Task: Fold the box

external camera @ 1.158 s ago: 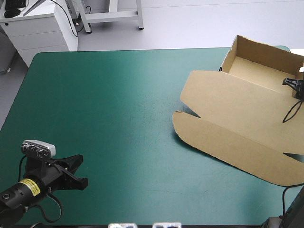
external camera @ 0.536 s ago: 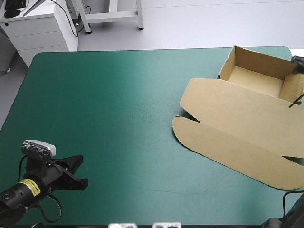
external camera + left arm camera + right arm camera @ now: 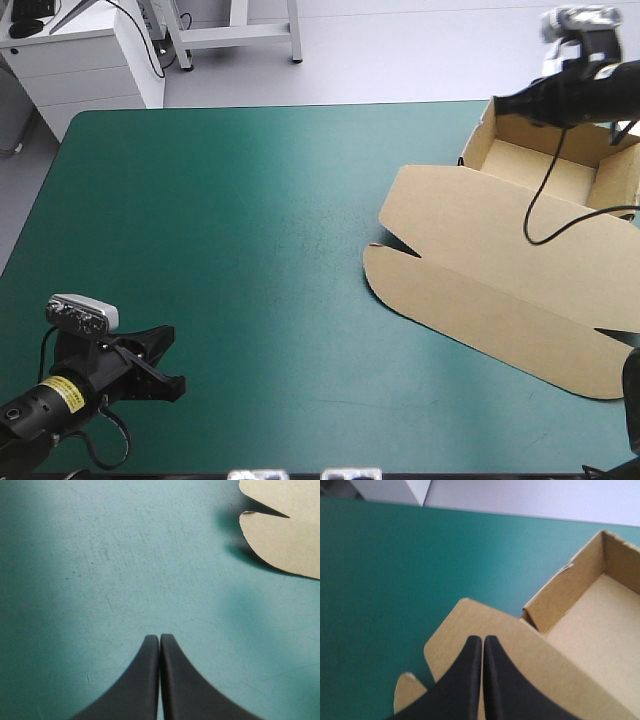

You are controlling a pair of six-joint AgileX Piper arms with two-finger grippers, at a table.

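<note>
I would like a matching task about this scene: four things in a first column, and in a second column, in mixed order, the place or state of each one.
Column one
1. left pincer
2. right pincer
3. tray of the box
4. lid of the box

Column two
a. lies flat on the teal-green cover
b. shut, raised above tray and lid
c. walls standing, open on top, by the far right corner
d. shut, low over bare cover, by the near left corner

Pairs: 1-d, 2-b, 3-c, 4-a
</note>
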